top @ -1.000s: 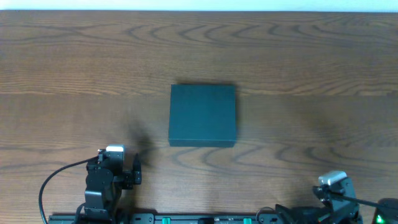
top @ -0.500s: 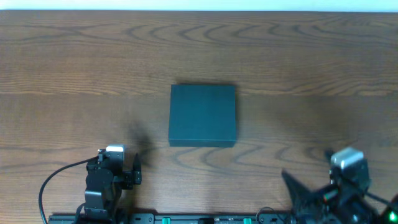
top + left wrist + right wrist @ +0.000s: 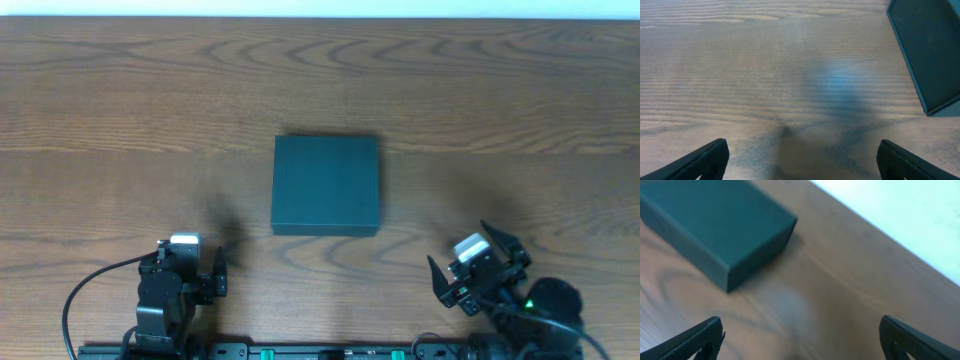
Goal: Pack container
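Near the container (image 3: 715, 230), right gripper (image 3: 800, 324) jaws gape wide, empty

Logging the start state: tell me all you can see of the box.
The box is dark teal, matte, rectangular and low, seemingly card. Its top is plain and shut; no lid seam shows. It lies flat near the middle of the wooden table, sides roughly square to its edges. Only the table touches it.
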Robot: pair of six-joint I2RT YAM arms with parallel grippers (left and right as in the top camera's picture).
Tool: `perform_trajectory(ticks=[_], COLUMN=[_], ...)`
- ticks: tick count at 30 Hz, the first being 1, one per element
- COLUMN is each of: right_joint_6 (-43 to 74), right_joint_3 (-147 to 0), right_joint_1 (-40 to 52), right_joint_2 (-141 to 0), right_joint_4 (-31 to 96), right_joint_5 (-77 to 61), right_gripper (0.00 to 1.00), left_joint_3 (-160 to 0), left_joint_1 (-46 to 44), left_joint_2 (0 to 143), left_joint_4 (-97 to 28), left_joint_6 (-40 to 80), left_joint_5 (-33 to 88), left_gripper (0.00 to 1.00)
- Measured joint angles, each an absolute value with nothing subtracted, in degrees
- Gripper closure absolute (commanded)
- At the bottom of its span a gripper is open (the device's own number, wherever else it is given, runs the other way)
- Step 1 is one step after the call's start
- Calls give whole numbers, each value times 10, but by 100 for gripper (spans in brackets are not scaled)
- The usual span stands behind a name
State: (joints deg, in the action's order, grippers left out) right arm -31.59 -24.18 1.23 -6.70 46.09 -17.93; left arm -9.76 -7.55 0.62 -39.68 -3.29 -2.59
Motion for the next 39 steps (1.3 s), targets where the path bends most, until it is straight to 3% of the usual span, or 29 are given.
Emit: perform_trajectory(ticks=[15, 39], right_joint_6=[-259, -249], right_joint_3=[-108, -106], right_joint_1=[12, 12], right_joint_2=[-10, -10], right_joint_4=[458, 455], right_joint_5=[-166, -166], right_gripper=[1, 1], left_joint_3=[-98, -98], left_joint_1=[-76, -76], left_joint_2=[6, 6], left_joint_4=[-397, -397], left_joint_6=[-33, -33], left_joint_5=[-26, -26], left_gripper=[5, 5])
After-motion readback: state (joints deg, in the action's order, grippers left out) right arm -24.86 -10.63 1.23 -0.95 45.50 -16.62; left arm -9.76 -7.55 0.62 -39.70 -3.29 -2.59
